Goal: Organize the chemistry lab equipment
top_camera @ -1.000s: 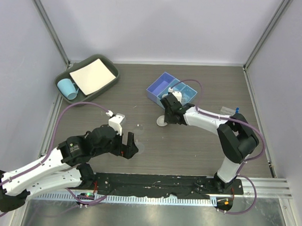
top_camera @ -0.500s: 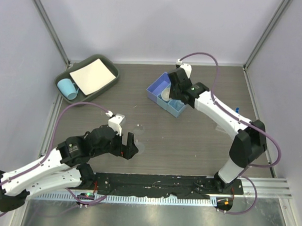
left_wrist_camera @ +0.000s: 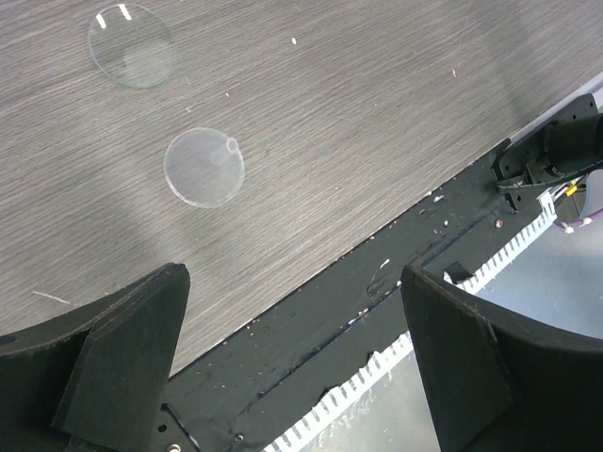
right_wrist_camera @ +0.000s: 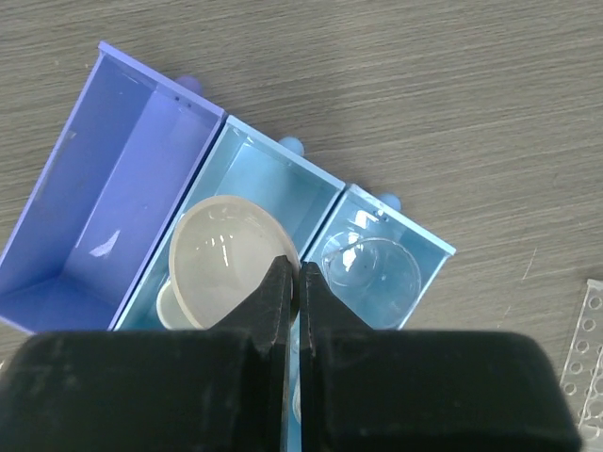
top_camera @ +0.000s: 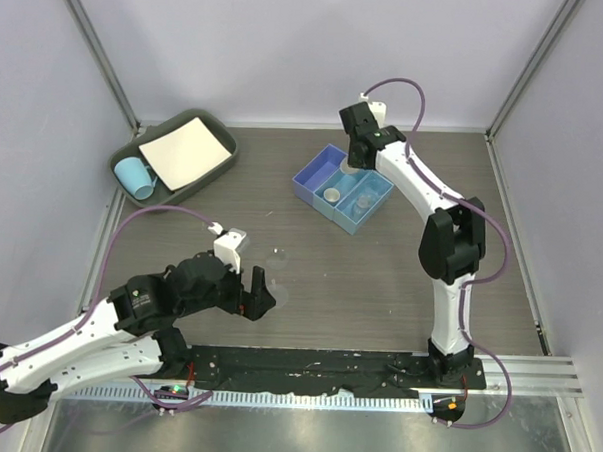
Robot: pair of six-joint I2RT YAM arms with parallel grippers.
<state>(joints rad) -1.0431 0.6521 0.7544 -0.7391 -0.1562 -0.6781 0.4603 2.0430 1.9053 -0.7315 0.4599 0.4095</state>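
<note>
The right tool [right_wrist_camera: 298,278], down at mid-worktop [top_camera: 399,280] a second ago, now hangs over the divided box [right_wrist_camera: 94,207] near the far edge, arm stretched long. Its fingers are all but closed on the rim of a round whitish dish [right_wrist_camera: 226,254] above the middle compartment, so delivery looks close. The left tool [left_wrist_camera: 301,358] gapes wide and empty by the near edge.

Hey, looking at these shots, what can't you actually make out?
Right wrist view: whether the right claw grips the dish or it lies loose in the box; the fingers cover its rim.
Right wrist view: most of the rack, cut off by the right edge.
Right wrist view: what the clear item in the end compartment is; too transparent.
Top view: anything under the white sheet in the tray.
</note>
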